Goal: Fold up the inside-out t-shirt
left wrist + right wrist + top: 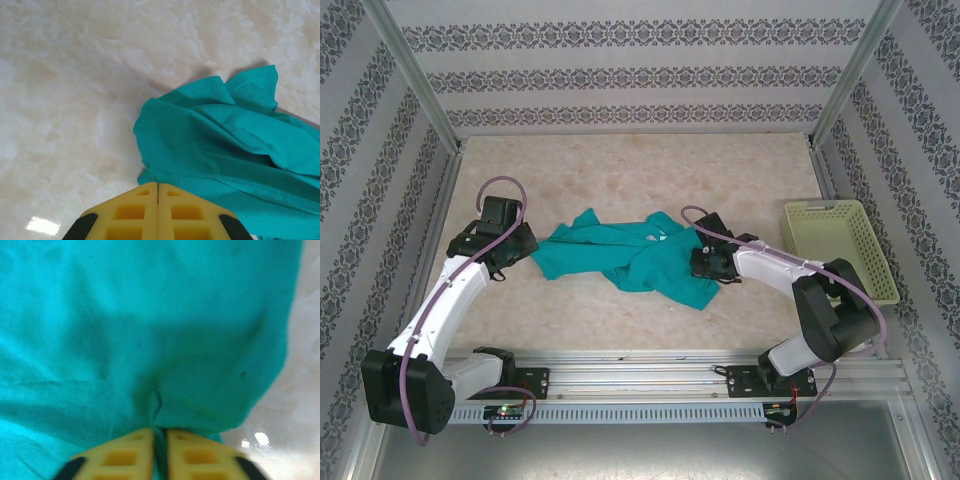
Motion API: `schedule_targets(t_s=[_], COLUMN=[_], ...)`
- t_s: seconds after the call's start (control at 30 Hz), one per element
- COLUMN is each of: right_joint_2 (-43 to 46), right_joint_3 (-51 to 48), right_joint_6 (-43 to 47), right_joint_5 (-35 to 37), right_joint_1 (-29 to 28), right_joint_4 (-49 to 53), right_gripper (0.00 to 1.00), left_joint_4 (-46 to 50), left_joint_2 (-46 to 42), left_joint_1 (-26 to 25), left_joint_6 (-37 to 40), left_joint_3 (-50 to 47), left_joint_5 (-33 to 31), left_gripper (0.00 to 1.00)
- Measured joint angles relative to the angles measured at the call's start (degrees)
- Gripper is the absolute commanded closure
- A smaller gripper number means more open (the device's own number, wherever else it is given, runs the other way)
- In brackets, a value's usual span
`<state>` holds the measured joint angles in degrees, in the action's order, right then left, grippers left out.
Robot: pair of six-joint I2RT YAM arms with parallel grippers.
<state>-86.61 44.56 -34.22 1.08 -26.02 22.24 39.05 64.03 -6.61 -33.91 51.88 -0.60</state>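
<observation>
Marbled table [620, 160], right tool [160, 431] low, clamped on teal t-shirt [620, 255]; left tool [158, 185] raised, together beside it.

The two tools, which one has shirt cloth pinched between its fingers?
The right tool: t-shirt cloth puckers into the gap between its fingers. The left tool has its fingers flush together, no cloth showing between them.

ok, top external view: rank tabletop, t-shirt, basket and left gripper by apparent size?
1. tabletop
2. t-shirt, crumpled, spread wider than the basket
3. basket, close to the shirt in area, so that order is unsure
4. left gripper
</observation>
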Motion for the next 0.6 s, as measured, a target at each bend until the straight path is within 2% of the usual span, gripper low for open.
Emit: schedule_targets(t_s=[0.17,0.37,0.5,0.6], right_joint_2=[5.8,23.1,36.2,41.7], right_joint_3=[0.0,-0.1,0.0,0.8], right_joint_6=[0.7,3.9,6.3,7.6], right_joint_5=[2.4,3.4,-0.4,-4.6], right_joint_1=[0.5,5.4,14.0,19.5], right_joint_4=[2.4,7.7,10.4,12.2], right_gripper=[1.0,1.0,1.0,1.0], left_joint_4=[0.1,0.5,0.9,1.0], left_joint_2=[0.1,0.8,-1.4,-5.2], left_joint_1=[0.5,7.3,11.6,12.3], left_joint_6=[0.0,-0.7,-1.2,-1.7], left_joint_3=[0.0,0.3,2.3,4.7], left_joint_5=[-1.9,-2.7,-2.4,-1.4], left_gripper=[1.0,1.0,1.0,1.0])
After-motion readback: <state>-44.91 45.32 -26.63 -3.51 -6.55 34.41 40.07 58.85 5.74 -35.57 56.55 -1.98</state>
